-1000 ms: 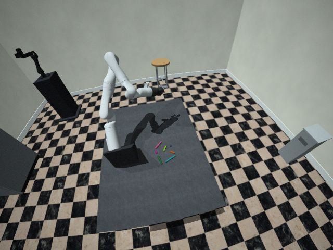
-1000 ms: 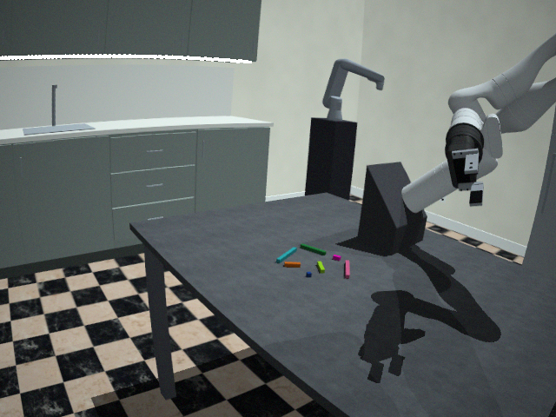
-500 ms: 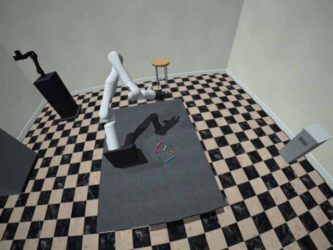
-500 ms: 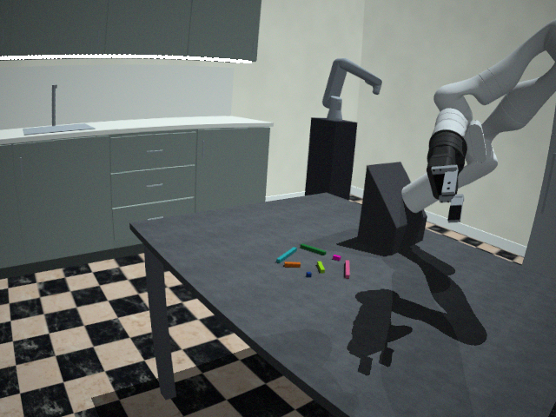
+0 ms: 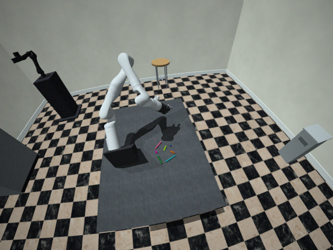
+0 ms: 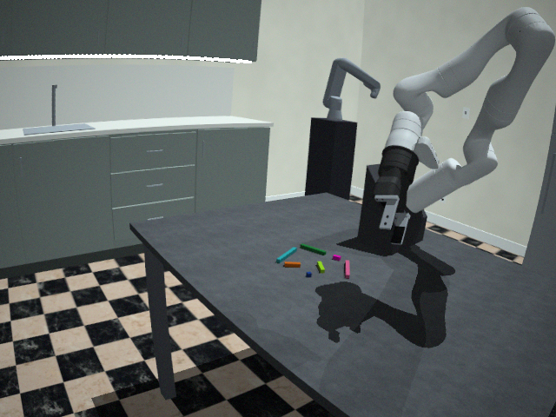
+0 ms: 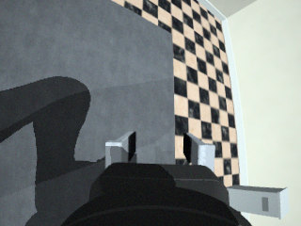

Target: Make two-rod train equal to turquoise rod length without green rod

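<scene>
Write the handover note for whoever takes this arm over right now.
Gripper: open, holds nothing, raised above the dark grey table, short of the rods.
Rods, all loose and apart: long turquoise rod, green rod, pink rod, lime rod, orange rod, short magenta rod, tiny blue rod.
Done: no train laid.
Left: pink plus blue is the only fitting pair visible; lay them end to end, away from the others, then release.
</scene>
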`<action>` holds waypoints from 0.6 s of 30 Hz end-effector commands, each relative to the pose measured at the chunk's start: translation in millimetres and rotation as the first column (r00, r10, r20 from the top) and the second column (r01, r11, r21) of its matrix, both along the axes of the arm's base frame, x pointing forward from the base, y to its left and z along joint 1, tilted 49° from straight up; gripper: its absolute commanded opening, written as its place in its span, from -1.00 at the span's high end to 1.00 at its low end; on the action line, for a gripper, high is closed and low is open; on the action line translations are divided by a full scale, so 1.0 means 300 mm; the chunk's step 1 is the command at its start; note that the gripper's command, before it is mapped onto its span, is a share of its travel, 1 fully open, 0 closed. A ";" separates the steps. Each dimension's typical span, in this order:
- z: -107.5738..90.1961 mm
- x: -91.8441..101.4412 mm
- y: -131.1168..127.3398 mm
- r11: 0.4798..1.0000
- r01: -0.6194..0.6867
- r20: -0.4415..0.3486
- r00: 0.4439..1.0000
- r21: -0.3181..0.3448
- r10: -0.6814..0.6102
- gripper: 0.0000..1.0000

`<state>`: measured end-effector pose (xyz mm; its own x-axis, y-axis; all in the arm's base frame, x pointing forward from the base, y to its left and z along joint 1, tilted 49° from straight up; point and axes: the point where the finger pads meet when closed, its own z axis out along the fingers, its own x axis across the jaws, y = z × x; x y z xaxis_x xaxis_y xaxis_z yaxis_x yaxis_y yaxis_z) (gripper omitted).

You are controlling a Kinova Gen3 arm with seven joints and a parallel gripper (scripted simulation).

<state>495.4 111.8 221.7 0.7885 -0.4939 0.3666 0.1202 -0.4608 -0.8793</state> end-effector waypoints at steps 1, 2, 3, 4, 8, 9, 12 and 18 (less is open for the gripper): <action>-0.136 -0.004 -0.030 1.000 -0.026 -0.064 0.998 -0.009 0.026 -1.00; -0.173 -0.017 -0.036 0.999 -0.043 -0.082 0.996 -0.018 0.042 -1.00; -0.211 -0.030 -0.043 0.998 -0.060 -0.099 0.993 -0.026 0.057 -1.00; -0.248 -0.044 -0.049 0.996 -0.077 -0.116 0.991 -0.033 0.072 -1.00; -0.393 -0.108 -0.080 0.987 -0.146 -0.187 0.973 -0.061 0.132 -1.00; -0.428 -0.127 -0.088 0.984 -0.163 -0.205 0.968 -0.067 0.146 -1.00; -0.533 -0.187 -0.116 0.973 -0.217 -0.258 0.947 -0.084 0.189 -1.00; -0.688 -0.293 -0.165 0.948 -0.301 -0.341 0.906 -0.103 0.251 -1.00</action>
